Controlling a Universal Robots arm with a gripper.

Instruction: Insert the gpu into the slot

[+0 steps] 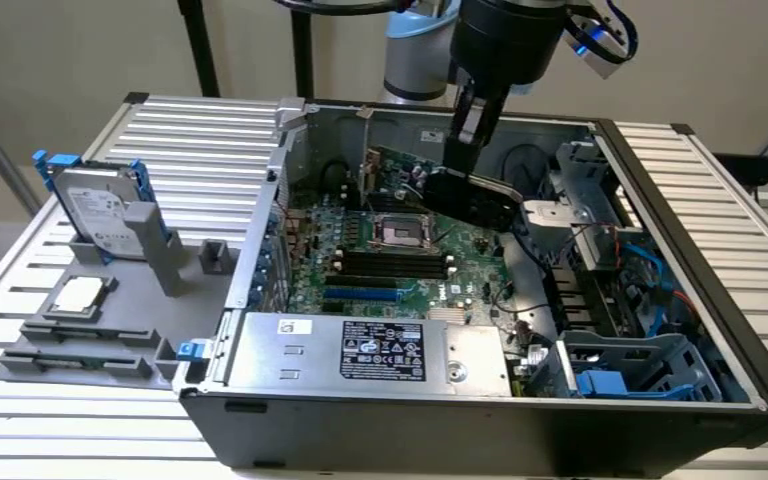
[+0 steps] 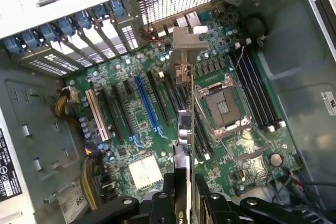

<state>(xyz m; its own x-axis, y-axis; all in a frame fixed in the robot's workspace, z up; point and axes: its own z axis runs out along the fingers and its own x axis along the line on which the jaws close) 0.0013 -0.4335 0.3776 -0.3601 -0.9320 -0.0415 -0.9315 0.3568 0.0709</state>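
The bench [image 1: 171, 130] is a slatted metal surface. At the exterior view's left, a hard drive [image 1: 97, 212] with blue rails stands upright in a grey holder. Just in front of it, a processor chip [image 1: 77, 295] lies flat.

An open computer case [image 1: 491, 440] lies on its side at the centre of the bench. A silver power supply [image 1: 371, 350] fills its near corner. Behind the power supply sits the green motherboard [image 1: 471, 265]. The blue slot [image 1: 361, 294] lies along the motherboard's near edge and has nothing in it. The square processor socket [image 1: 402, 233] is further back.

The arm [image 1: 504, 40] enters from the top of the exterior view and reaches steeply down into the case, with the wrist pointing at the motherboard. The pincer [image 1: 462, 160] is pressed together on the graphics card [image 1: 475, 198], gripping it by its upper edge. The card hangs in the air above the motherboard, behind the blue slot and to the exterior view's right of it, beside the processor socket.

In the wrist view, the fingers [image 2: 209, 203] clamp both faces of the card, which is seen edge-on. The card's line runs between the blue slot and the processor socket, at a slight angle to the slot and clearly apart from it.
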